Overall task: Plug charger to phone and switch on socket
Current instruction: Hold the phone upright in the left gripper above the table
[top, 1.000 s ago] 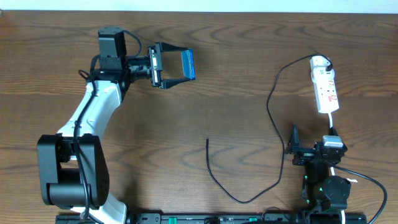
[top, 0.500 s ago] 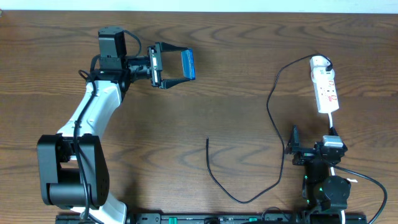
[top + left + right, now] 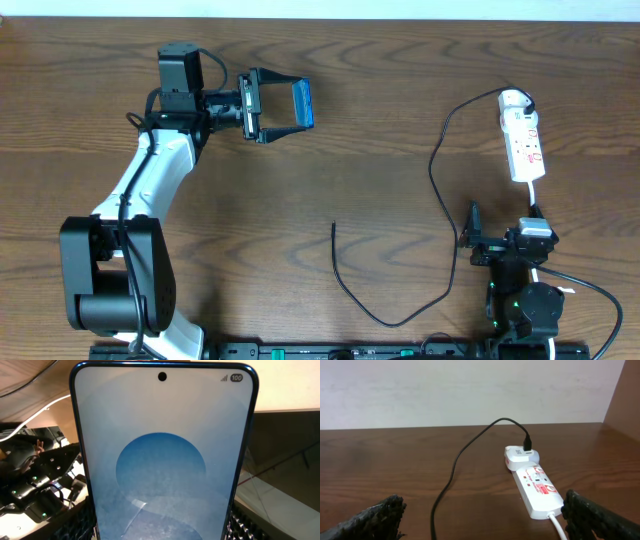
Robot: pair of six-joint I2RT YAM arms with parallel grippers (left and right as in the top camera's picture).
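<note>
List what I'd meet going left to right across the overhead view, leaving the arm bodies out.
left gripper holding the phone → free plug tip of the charger → right gripper, open → socket

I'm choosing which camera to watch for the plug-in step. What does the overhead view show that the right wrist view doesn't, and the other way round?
Only overhead: the phone, held on edge in the left gripper, and the charger tip lying free on the table.
Only right wrist: the pale wall behind the table, and a side-on look at the cable's other end seated in the white adapter.
Both: the socket and the black cable curving away from it.
</note>
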